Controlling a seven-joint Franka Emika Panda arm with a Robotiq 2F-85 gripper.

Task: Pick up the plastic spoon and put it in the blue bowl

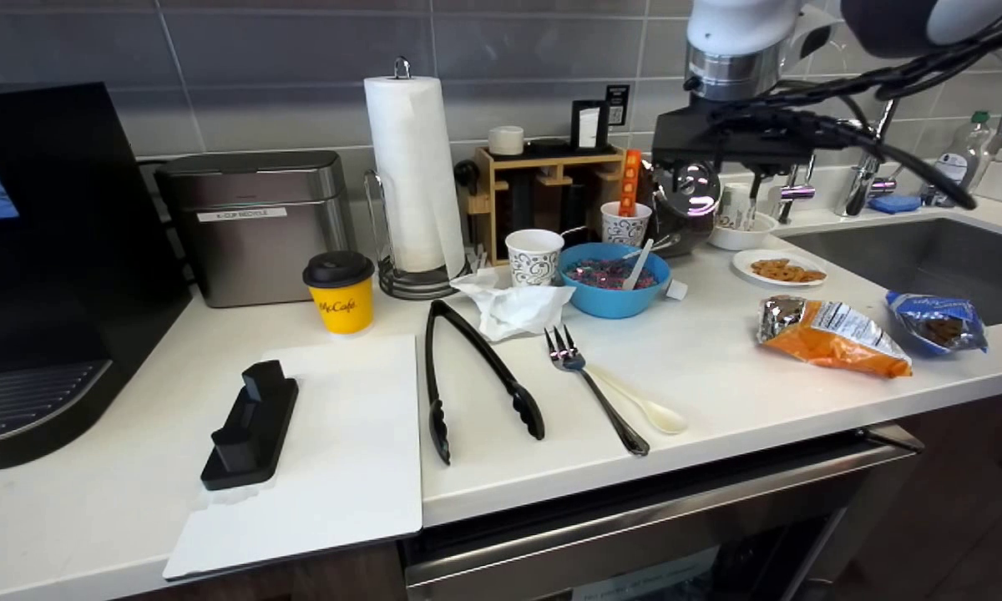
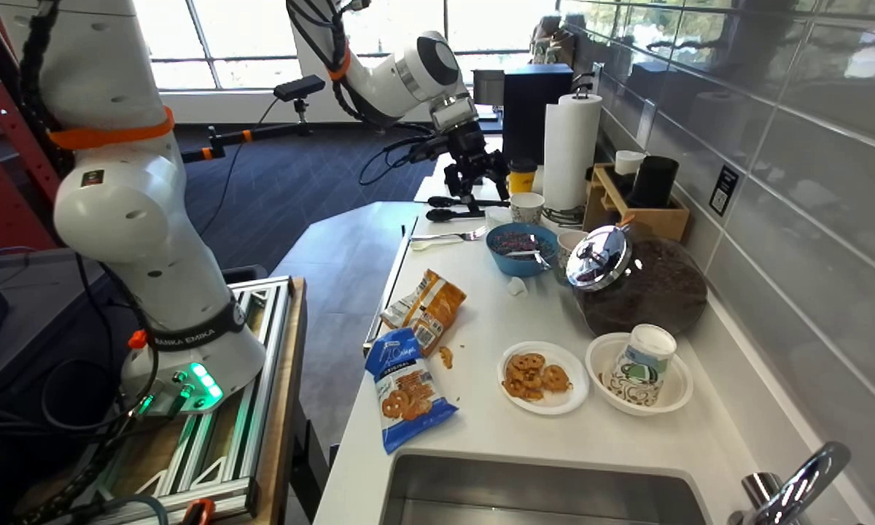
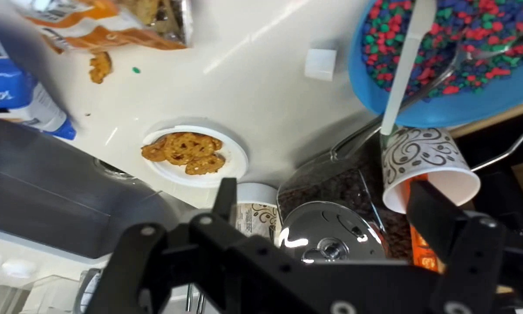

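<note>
One plastic spoon (image 1: 635,398) on counter (image 1: 710,351), low, right of centre in an exterior view, long axis slanting down-right beside fork (image 1: 609,407). Gripper (image 3: 321,187) spread wide, nothing held; spoon sits down-left of it in that exterior frame.

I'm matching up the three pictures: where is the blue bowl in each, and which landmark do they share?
In an exterior view: blue bowl just right of centre, with the white plate further right.
In an exterior view: blue bowl right of centre, with the white plate below it.
Wrist view: blue bowl at top right, partly cut off, with the white plate to its lower left.
Shared landmark: the white plate.
</note>
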